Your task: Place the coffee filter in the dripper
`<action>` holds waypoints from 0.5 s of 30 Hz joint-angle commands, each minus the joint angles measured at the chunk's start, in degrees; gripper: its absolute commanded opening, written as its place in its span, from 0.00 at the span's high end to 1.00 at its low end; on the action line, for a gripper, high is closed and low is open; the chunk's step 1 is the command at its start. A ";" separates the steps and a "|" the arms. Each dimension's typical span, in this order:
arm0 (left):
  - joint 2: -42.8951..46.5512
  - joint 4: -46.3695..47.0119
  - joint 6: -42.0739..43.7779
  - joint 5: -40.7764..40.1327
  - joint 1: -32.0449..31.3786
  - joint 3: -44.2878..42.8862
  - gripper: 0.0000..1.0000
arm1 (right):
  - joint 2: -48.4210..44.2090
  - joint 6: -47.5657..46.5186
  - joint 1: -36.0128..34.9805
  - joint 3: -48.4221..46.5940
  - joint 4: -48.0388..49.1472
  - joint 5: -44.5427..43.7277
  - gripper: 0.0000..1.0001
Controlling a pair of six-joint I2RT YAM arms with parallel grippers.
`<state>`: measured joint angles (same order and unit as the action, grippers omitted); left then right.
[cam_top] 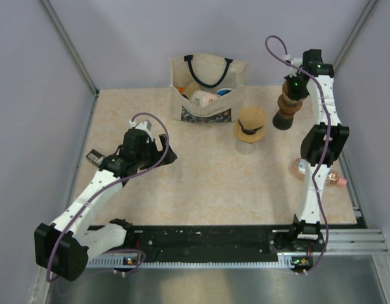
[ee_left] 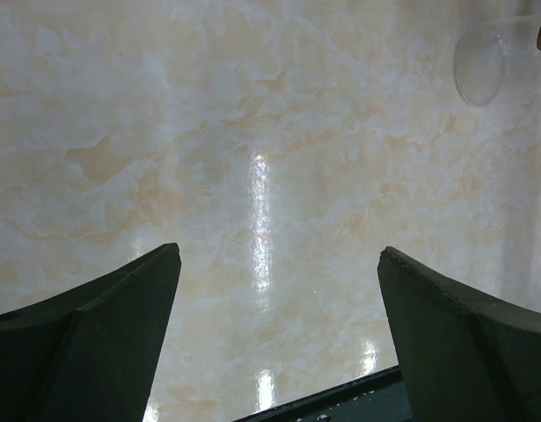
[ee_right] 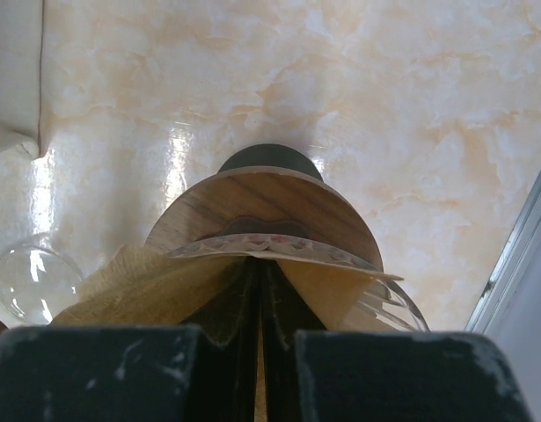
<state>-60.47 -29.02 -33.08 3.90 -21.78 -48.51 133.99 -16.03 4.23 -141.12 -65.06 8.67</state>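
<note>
Left gripper [ee_left: 279,255], jaws wide apart, hangs over the marble-look table [ee_left: 208,114]. At far right, the overhead camera hides what only the right wrist view reveals: the right gripper [ee_right: 259,268] pinched tight on the coffee filter [ee_right: 147,290], whose paper fans out right at the wood-ringed dripper [ee_right: 261,202].

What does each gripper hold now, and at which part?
Right gripper pinches the coffee filter at its edge; left gripper is open and empty.
</note>
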 commanded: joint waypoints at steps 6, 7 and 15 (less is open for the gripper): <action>1.05 2.56 -0.40 0.93 0.25 0.70 0.01 | -5.24 0.74 -0.71 -0.91 1.86 0.91 0.93; 1.14 2.47 -0.41 0.76 0.25 0.70 0.01 | -5.06 0.65 -0.71 -0.91 1.78 0.91 0.93; 1.58 2.47 -0.49 0.76 0.16 1.14 0.01 | -5.06 1.53 -0.71 -1.00 1.86 1.62 0.75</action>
<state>-60.47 -28.64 -33.08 4.12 -21.78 -48.16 133.45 -15.11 4.23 -141.12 -64.73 9.10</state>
